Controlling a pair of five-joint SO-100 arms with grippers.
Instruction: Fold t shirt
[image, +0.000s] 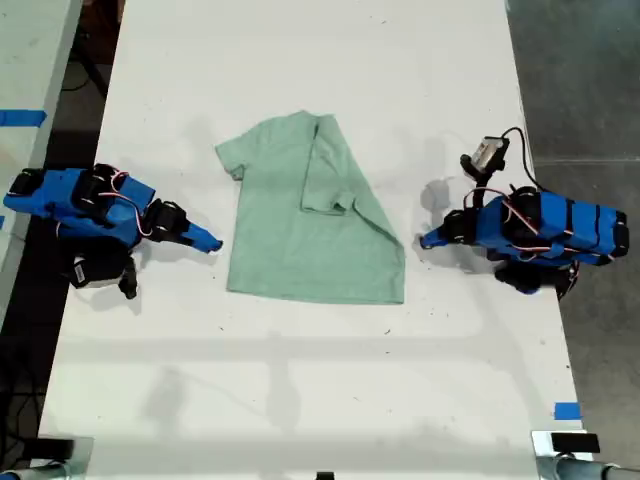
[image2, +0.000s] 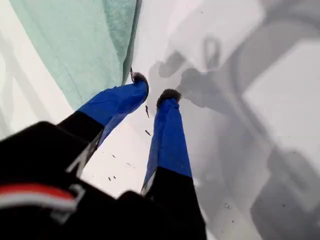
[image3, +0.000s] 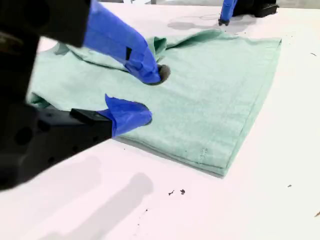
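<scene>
The pale mint-green t shirt (image: 300, 240) lies flat in the middle of the white table (image: 300, 400). One sleeve and side are folded in over its body. My first gripper (image: 428, 240) is at the exterior view's right, just off the shirt's side edge. It stands narrowly open (image2: 155, 87) over bare table, with the shirt (image2: 75, 45) beside its fingers. My second gripper (image: 208, 243) is at the exterior view's left, a little short of the shirt's other side. It is open (image3: 147, 95) with nothing held, and the shirt (image3: 210, 90) spreads in front of it.
Blue tape (image: 567, 410) marks the table near the exterior view's lower right corner. A small grey camera with cables (image: 487, 152) sits above my first arm. Another table with blue tape (image: 22, 117) stands at the exterior view's left, and grey floor lies past the right edge.
</scene>
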